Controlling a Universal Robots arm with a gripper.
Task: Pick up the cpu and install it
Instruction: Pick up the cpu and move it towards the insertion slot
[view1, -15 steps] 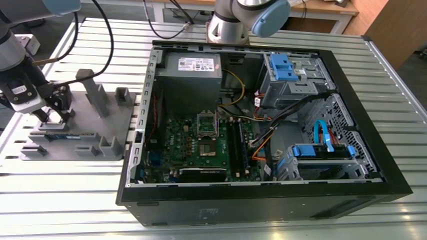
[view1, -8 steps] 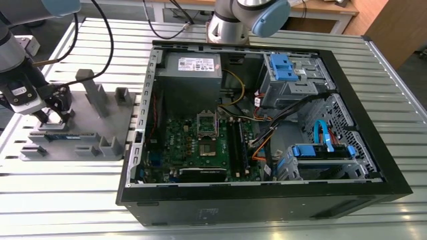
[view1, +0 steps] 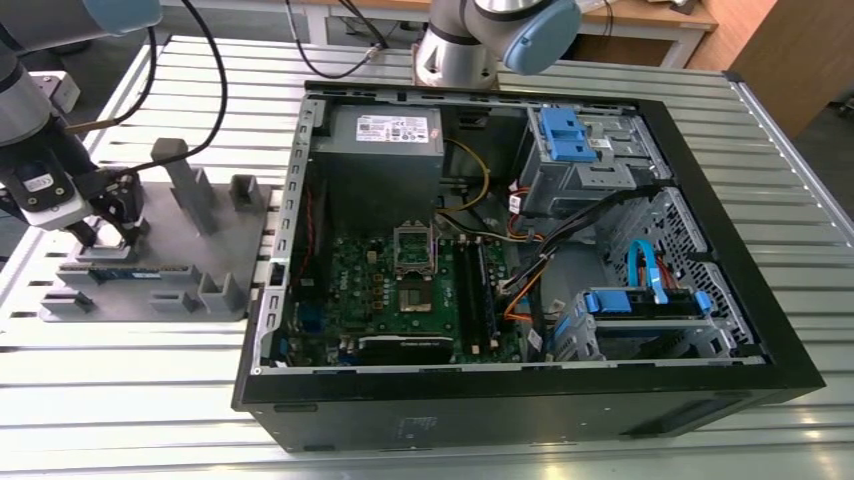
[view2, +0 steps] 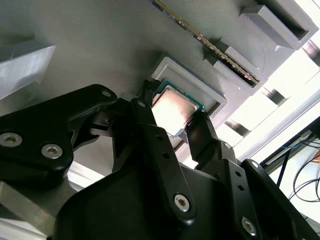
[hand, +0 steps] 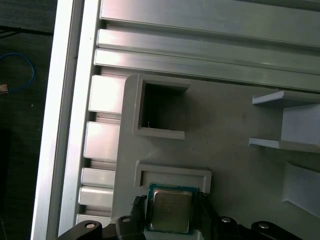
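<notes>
1. The gripper (view2: 172, 119) is down on the grey tray (view1: 174, 240), at the exterior view's left. Its black fingers (view2: 145, 112) are drawn in against two opposite edges of the cpu (view2: 170, 107). This is judged a grip, as contact looks made on both sides.
2. The cpu lies flat, silver top up, in its shallow pocket on the tray. As far as both wrist views show, it is not raised out of the pocket.
3. Progress, judged: the pick is at the grasp stage. Lifting, carrying and seating all remain.
4. On the same tray, just in front of the pocket, a memory stick (view2: 205, 40) stands on edge in its slots. A deeper square pocket (hand: 160, 107) near the tray's edge looks vacant.
5. Surface: the tray rests on a slatted aluminium table (view1: 134, 400), ridged and dully shiny.
6. Just beside the tray, an open computer case (view1: 534, 405) lies on its side with the motherboard (view1: 387, 300) facing up. The socket (view1: 416, 262) is judged unfilled, though the detail is too small to be sure.
7. Beyond that are a second arm's base (view1: 461, 55) and, at the back, a wooden bench (view1: 654, 20).
</notes>
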